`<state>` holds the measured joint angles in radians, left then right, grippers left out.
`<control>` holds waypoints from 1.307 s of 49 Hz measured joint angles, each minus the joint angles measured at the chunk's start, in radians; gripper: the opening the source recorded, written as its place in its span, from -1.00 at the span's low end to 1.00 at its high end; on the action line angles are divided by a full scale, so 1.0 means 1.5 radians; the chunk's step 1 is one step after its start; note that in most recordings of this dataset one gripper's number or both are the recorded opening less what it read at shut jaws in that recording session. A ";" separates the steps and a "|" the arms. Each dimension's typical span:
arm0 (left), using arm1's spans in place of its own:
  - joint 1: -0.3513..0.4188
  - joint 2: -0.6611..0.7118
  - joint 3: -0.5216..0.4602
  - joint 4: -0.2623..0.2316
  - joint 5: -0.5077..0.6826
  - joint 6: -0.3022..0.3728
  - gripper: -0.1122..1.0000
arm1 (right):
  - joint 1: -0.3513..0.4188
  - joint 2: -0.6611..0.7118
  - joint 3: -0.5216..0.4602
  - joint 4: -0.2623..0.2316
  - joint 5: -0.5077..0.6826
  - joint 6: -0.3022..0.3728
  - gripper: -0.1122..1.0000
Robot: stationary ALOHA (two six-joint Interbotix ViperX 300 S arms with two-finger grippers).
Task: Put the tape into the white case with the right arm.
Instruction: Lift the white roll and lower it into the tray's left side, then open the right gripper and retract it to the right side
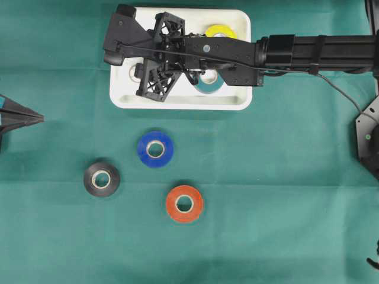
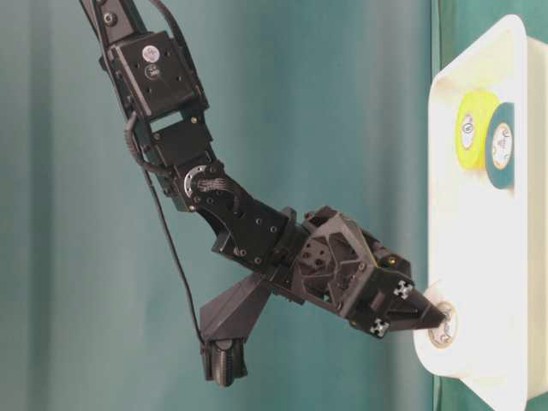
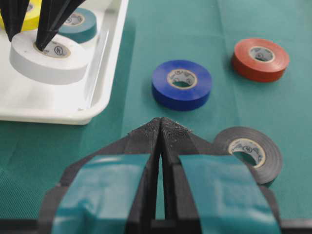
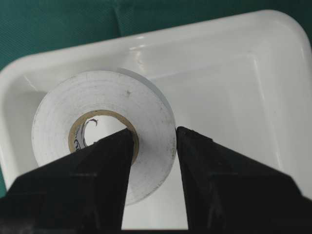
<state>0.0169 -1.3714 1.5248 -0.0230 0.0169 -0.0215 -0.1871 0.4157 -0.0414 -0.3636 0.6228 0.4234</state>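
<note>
The white case (image 1: 177, 102) lies at the top middle of the green cloth. Inside its left end is a white tape roll (image 4: 112, 97), held above the case floor (image 3: 48, 61). My right gripper (image 4: 155, 134) is shut on this roll's wall, with one finger in the cardboard core and the other outside. From overhead, the right arm reaches in from the right and hides most of the roll (image 1: 135, 73). My left gripper (image 3: 160, 122) is shut and holds nothing, at the left edge of the cloth (image 1: 26, 118).
A yellow roll (image 1: 220, 31) and a teal roll (image 1: 208, 86) lie in the case's right half. On the cloth in front of the case lie a blue roll (image 1: 156, 149), a black roll (image 1: 101, 179) and an orange-red roll (image 1: 184, 203).
</note>
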 measured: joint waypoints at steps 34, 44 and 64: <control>0.000 0.000 0.000 0.001 0.000 0.001 -0.79 | 0.001 -0.001 0.029 -0.003 -0.040 0.001 -0.62; 0.000 0.000 0.000 0.000 0.000 0.001 -0.79 | 0.000 -0.001 0.029 -0.003 -0.042 0.001 0.34; 0.000 0.000 0.000 0.000 0.000 0.001 -0.79 | 0.000 -0.057 0.080 -0.003 -0.043 0.000 0.14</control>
<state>0.0169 -1.3714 1.5248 -0.0230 0.0169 -0.0199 -0.1871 0.3298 0.0782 -0.3682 0.5584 0.4234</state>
